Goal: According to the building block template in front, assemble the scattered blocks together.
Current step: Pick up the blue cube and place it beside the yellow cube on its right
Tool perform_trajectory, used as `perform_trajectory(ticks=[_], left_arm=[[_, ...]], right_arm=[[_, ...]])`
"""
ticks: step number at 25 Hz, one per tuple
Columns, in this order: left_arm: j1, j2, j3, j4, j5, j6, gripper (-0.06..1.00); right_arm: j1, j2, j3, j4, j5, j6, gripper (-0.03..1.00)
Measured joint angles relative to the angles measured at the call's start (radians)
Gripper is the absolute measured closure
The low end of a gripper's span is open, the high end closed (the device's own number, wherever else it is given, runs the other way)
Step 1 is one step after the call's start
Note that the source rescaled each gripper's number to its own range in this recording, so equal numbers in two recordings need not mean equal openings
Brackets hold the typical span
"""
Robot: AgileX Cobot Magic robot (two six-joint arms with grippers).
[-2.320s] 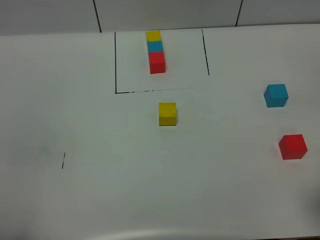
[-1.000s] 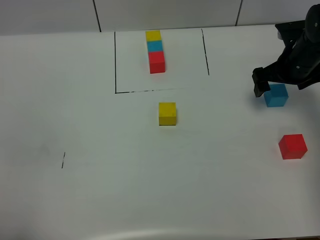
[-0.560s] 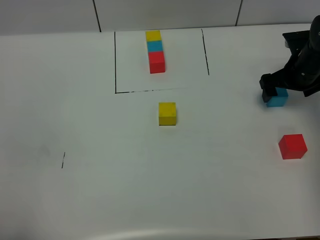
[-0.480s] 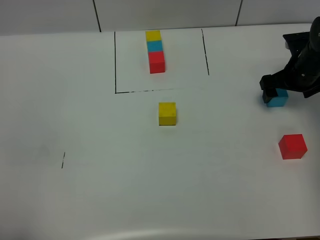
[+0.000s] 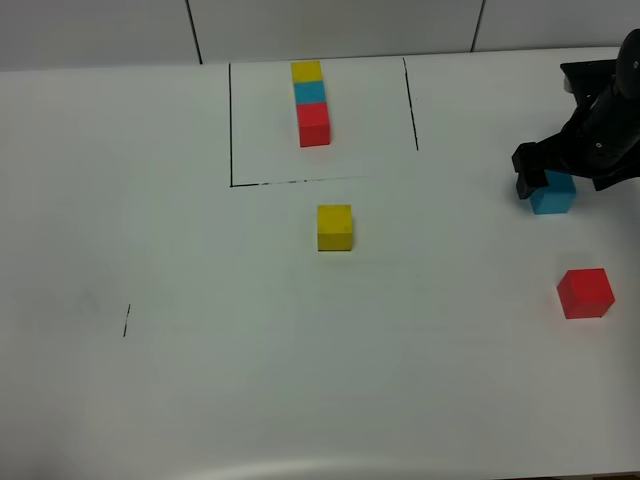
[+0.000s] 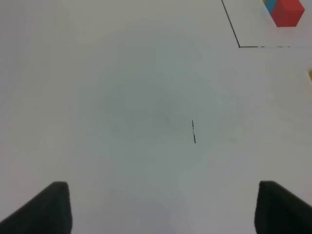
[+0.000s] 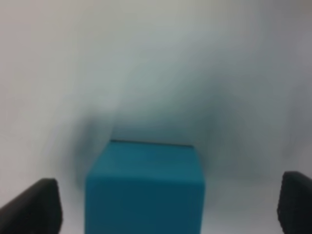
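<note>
My left jaws (image 6: 161, 209) hang released, empty, over the surface (image 5: 200, 350); the one building block template (image 5: 311, 102), back centre, runs front to back, yellow farthest; three scattered blocks: yellow block (image 5: 335, 227) just before it, cyan-blue block (image 5: 553, 197) untouched between my wide-spread right jaws (image 7: 163, 207), red block (image 5: 585, 293) nearest, far right.

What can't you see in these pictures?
Right wrist view: blurred; the edge cuts off the bottom of the blue cube and most of the right hand.
Overhead view: that hand covers the cube's far edge; the left arm is out of frame.
Left wrist view: the left hand shows fingertips only; the edge crops the row of three cubes.
</note>
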Motion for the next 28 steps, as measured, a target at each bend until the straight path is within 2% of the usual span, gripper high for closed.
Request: perform_trajectory(ticks=[4, 7, 10, 13, 14, 20, 23, 25, 28], left_arm=[[0.0, 0.0, 0.0, 0.0, 0.0, 0.0, 0.31], [0.0, 0.0, 0.0, 0.0, 0.0, 0.0, 0.31], [0.0, 0.0, 0.0, 0.0, 0.0, 0.0, 0.31], [0.0, 0.0, 0.0, 0.0, 0.0, 0.0, 0.31], [0.0, 0.0, 0.0, 0.0, 0.0, 0.0, 0.31], [0.0, 0.0, 0.0, 0.0, 0.0, 0.0, 0.31], [0.0, 0.0, 0.0, 0.0, 0.0, 0.0, 0.31], [0.0, 0.0, 0.0, 0.0, 0.0, 0.0, 0.31], [0.0, 0.0, 0.0, 0.0, 0.0, 0.0, 0.31]], right_arm=[[0.0, 0.006, 0.0, 0.0, 0.0, -0.001, 0.22], [0.0, 0.006, -0.001, 0.0, 0.0, -0.001, 0.35], [0.0, 0.007, -0.002, 0.0, 0.0, -0.001, 0.58], [0.0, 0.007, -0.002, 0.002, 0.003, -0.001, 0.93], [0.0, 0.007, -0.002, 0.002, 0.003, -0.001, 0.97], [0.0, 0.007, -0.004, 0.002, 0.006, -0.001, 0.97], [0.009, -0.008, -0.018, -0.001, 0.045, -0.02, 0.97], [0.033, -0.039, -0.032, -0.011, 0.082, -0.089, 0.97], [0.1, -0.087, -0.044, -0.019, 0.176, -0.329, 0.97]])
